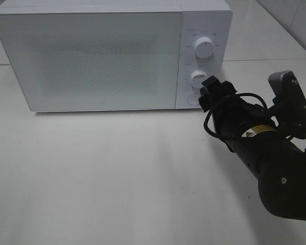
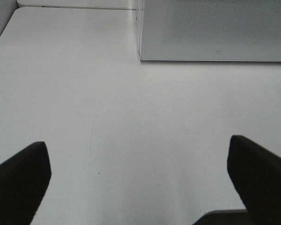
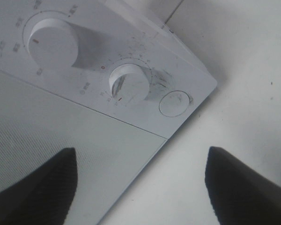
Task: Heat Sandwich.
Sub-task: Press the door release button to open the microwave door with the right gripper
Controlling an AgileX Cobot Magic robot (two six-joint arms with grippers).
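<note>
The sandwich shows in none of your three views, so you cannot tell where it lies. What you have in front of you is a white microwave (image 1: 92,56) standing at the far side of the white tabletop (image 1: 117,168). Its frosted, speckled door (image 1: 92,64) sits flush against the body, and you can make out nothing through it.

To the right of the door runs the control strip. It has an upper dial (image 1: 203,48), a lower dial (image 1: 198,77) beneath it, and a round button (image 3: 174,103) at the bottom corner.

Your right tool (image 1: 208,95) hovers just in front of that bottom corner, level with the button and under the lower dial. From the high camera it covers part of the button, and you cannot tell from there whether it touches the panel. The right wrist view shows its two dark fingers (image 3: 37,187) spread wide with nothing between them. Both dials and the button lie beyond the gap, and each dial has a small red mark. A black cable (image 1: 210,125) loops beside the arm, and the grey wrist camera (image 1: 290,94) sits above it.

Your left tool (image 2: 140,183) appears only in its own wrist view. Its fingers (image 2: 18,183) are spread as wide as the picture, it holds nothing, and it hangs over bare tabletop. The near lower corner of the microwave lies well ahead of it.
</note>
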